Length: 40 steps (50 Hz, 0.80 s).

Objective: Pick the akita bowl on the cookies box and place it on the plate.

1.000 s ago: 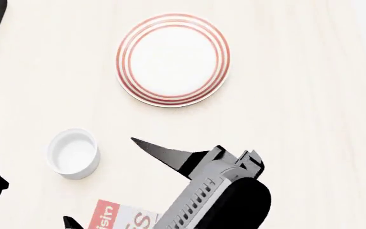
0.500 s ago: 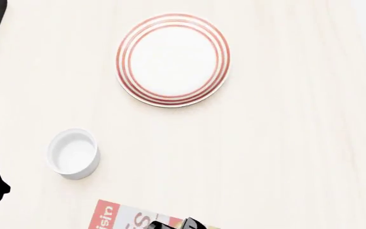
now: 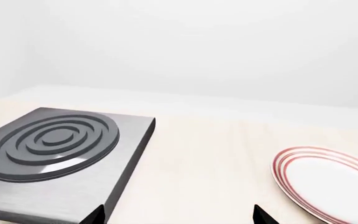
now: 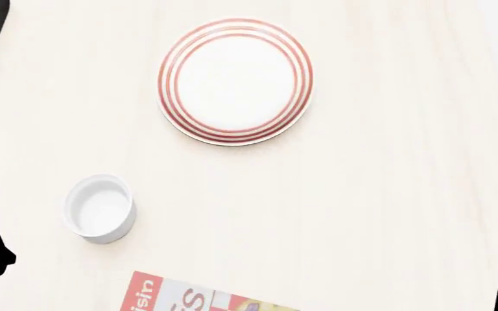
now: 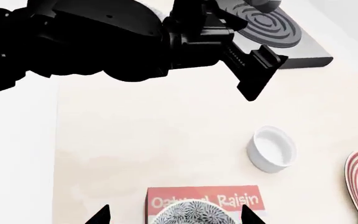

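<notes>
Pale wood-grain tabletop fills the head view, with broad bare surface to the right of the plate and between plate and white cup. The plate, ringed in thin red lines, lies flat toward the far side; the cup stands well apart from it, nearer the left. The cookies box is cut off by the near edge of that view. In the right wrist view the akita bowl sits on the cookies box, directly between the right gripper fingertips, which stand spread wide to either side without touching it. The left gripper shows only two dark tips, set far apart. A grey ringed burner plate lies near the table's far left corner, well clear of the plate.
</notes>
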### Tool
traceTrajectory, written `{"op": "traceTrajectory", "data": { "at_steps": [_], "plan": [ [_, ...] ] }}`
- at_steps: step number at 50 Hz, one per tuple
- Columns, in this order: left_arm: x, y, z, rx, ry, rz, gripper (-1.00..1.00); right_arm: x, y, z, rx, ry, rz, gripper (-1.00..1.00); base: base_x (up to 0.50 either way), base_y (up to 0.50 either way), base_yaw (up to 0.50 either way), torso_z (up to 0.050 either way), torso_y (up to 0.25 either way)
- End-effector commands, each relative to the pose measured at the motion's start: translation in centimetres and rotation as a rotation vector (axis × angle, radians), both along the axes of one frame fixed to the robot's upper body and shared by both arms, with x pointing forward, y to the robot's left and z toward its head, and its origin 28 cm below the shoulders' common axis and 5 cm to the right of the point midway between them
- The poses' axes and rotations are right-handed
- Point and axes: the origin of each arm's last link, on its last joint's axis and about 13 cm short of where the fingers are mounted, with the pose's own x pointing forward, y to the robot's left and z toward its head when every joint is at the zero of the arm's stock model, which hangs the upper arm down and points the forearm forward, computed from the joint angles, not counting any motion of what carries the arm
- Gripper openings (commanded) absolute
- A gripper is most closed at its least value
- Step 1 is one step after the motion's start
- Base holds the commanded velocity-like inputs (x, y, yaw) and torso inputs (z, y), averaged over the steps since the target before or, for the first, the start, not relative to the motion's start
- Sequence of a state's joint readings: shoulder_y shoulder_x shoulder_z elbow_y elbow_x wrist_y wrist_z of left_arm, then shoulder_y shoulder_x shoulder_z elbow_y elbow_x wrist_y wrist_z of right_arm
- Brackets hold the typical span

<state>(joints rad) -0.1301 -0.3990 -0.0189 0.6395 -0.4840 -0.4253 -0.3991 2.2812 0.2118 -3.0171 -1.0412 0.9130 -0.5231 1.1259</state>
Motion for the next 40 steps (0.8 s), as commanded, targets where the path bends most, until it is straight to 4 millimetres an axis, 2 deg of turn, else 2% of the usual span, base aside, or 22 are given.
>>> {"op": "traceTrajectory", "data": {
  "at_steps": [1, 16, 40],
  "plan": [
    [0.0, 0.0, -0.1, -0.004, 0.002, 0.0, 1.0, -0.2, 0.1, -0.7, -0.074, 0.036, 0.028, 1.0, 0.0, 0.0, 0.0, 0.0, 0.0],
    [0.0, 0.1, -0.4, -0.006, 0.015, -0.007, 1.0, 0.6, 0.5, -2.9, -0.211, 0.036, 0.013, 1.0, 0.0, 0.0, 0.0, 0.0, 0.0],
    [0.0, 0.1, -0.3, -0.006, 0.013, -0.006, 1.0, 0.8, 0.1, -4.0, -0.335, 0.07, -0.012, 1.0, 0.0, 0.0, 0.0, 0.0, 0.0]
  ]
}}
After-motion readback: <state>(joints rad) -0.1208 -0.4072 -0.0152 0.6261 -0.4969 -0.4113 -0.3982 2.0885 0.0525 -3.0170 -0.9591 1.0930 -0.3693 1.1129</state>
